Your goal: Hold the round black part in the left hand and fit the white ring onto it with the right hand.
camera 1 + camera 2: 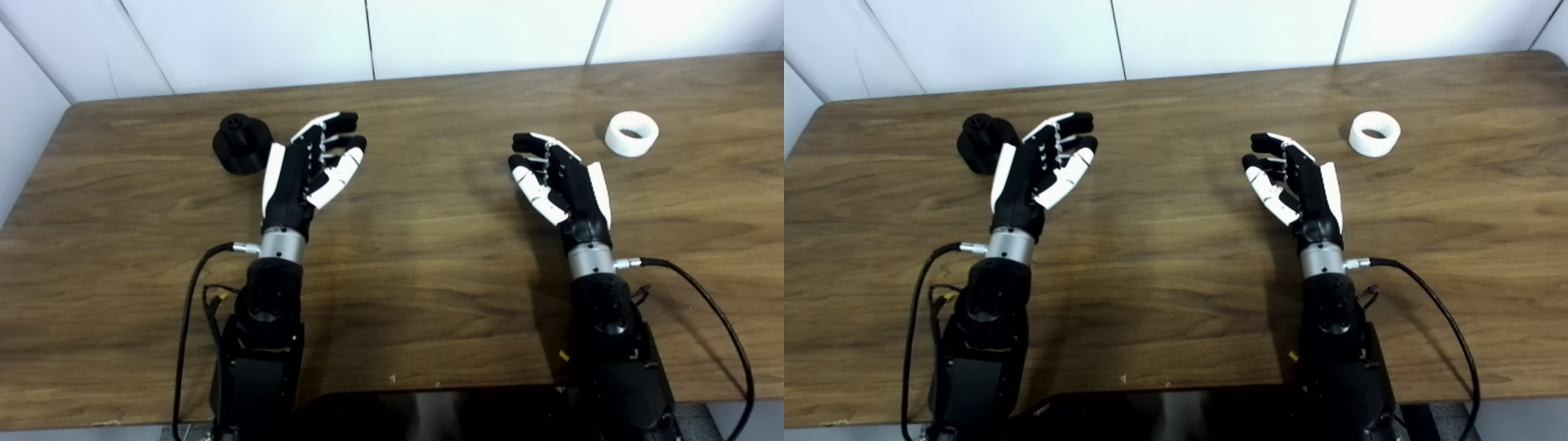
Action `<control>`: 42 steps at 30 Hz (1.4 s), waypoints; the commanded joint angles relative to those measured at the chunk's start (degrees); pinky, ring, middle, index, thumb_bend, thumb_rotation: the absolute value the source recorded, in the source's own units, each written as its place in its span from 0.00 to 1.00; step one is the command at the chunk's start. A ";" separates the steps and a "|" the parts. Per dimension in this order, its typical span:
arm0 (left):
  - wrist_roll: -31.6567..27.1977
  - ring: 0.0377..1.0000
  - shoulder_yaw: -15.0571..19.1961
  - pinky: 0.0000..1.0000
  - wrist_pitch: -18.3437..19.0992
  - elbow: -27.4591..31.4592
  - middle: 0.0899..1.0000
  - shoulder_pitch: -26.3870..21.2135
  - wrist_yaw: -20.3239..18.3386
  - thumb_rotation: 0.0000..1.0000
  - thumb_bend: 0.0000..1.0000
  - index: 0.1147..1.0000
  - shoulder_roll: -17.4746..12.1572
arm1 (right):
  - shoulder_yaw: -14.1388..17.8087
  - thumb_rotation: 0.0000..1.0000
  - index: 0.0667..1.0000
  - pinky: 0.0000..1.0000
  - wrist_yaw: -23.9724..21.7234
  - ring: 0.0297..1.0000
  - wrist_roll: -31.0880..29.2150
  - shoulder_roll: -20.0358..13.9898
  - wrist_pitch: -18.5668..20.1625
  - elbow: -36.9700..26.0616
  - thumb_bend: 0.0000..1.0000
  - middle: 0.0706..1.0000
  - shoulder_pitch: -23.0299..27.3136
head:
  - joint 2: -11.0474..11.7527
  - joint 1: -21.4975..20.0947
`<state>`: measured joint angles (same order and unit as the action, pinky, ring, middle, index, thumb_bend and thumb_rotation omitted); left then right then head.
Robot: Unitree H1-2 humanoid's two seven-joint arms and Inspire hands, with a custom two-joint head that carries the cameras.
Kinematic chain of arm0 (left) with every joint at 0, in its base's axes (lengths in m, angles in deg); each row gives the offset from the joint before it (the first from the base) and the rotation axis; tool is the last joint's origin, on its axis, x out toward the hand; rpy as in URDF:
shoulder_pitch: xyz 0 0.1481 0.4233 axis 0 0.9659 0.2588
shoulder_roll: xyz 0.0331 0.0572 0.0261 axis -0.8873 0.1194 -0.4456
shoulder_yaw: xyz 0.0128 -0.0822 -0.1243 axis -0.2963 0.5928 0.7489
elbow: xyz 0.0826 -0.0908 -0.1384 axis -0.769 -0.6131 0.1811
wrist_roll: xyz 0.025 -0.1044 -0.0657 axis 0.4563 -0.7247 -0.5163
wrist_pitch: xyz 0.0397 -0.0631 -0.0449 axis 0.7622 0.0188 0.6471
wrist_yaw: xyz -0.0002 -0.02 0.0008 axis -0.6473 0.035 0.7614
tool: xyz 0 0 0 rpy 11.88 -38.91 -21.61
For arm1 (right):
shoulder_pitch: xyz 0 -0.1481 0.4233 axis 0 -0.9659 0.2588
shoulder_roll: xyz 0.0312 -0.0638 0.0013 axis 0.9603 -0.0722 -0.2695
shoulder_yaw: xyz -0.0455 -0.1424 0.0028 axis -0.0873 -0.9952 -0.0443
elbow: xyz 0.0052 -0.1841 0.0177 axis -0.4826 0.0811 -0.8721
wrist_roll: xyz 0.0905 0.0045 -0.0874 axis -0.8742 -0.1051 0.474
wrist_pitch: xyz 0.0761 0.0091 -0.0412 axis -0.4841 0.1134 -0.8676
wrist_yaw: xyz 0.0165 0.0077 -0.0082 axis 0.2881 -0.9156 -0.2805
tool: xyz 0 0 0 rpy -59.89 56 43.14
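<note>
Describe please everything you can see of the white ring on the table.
The white ring is a short, thick-walled band with a round hole through its middle, plain matte white, looking like plastic. It lies flat on the wooden table with the hole facing up, toward the far right side. Nothing touches it except the table. The right hand is open and stands apart from it, nearer the robot and closer to the middle of the table. No marks or damage show on it.

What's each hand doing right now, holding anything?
Left hand: open, empty, beside the round black part on the table.
Right hand: open, empty, apart from the white ring.
</note>
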<state>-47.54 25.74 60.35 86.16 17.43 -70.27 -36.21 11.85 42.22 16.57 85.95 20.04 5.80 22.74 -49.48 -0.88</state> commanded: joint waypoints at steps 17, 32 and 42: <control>25.29 0.86 -1.86 0.72 -3.20 -0.37 0.92 -5.57 0.80 0.51 0.57 0.84 -14.16 | 0.40 0.52 0.70 0.65 -0.04 0.66 -0.26 -0.11 -0.75 -1.84 0.47 0.72 2.42 | -0.09 0.32; 33.95 1.00 0.02 0.98 -2.64 -6.96 1.00 -5.61 1.01 0.71 0.89 1.00 -21.66 | 0.58 0.52 0.70 0.65 -0.46 0.66 -0.78 -0.30 -0.88 -1.77 0.47 0.72 2.24 | -0.12 0.84; 37.51 1.00 0.17 1.00 -1.82 -12.22 1.00 -7.24 0.20 0.76 1.00 1.00 -26.13 | 0.86 0.50 0.70 0.66 -0.58 0.65 -1.11 0.11 -0.14 -2.31 0.47 0.72 1.97 | -0.03 1.16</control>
<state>-11.43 25.26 58.34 73.95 13.25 -70.85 -60.61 12.55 41.50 15.85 85.73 20.47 5.79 22.94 -49.48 0.26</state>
